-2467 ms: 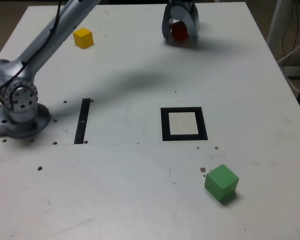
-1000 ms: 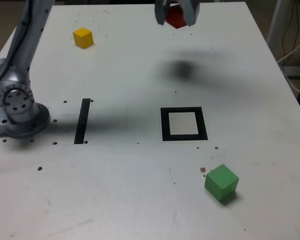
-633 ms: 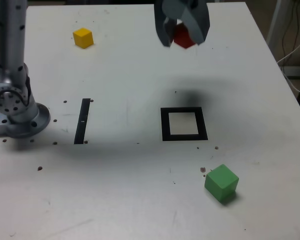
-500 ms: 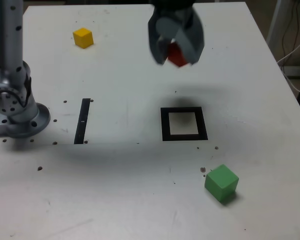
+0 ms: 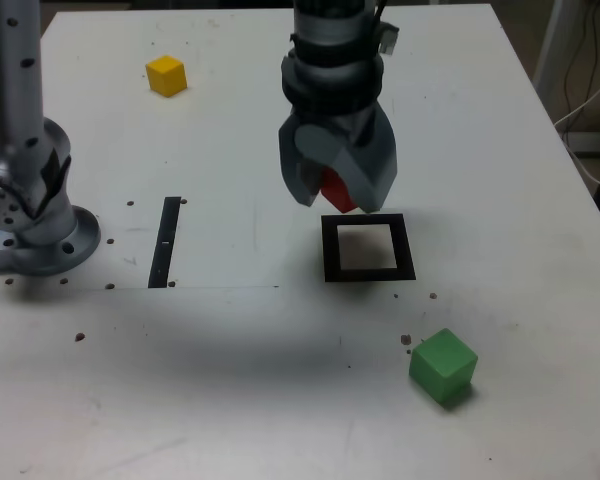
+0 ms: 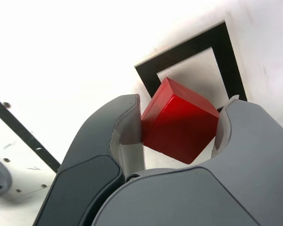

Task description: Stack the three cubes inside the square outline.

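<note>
Lying flat on the white tabletop point(image 5: 230, 400), toward the exterior view's left: 1 thin, straight black strip point(image 5: 165, 242). Dotting the white surface around it: small, dark, roundish spots, 1 of them point(image 5: 80, 337) sitting nearer the exterior view's bottom left. Hanging beyond the table's edge at the exterior view's right: thin, pale cable point(image 5: 580, 160), curving beside a pale upright post point(image 5: 557, 60).

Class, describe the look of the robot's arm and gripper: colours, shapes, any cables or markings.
The arm is grey and tubular, with small dark spots along it and a rounded base. The gripper is grey too, with two broad, curved jaws, paler inner faces and dark seams outlining smooth panels. A dark cable shows near its top.
</note>
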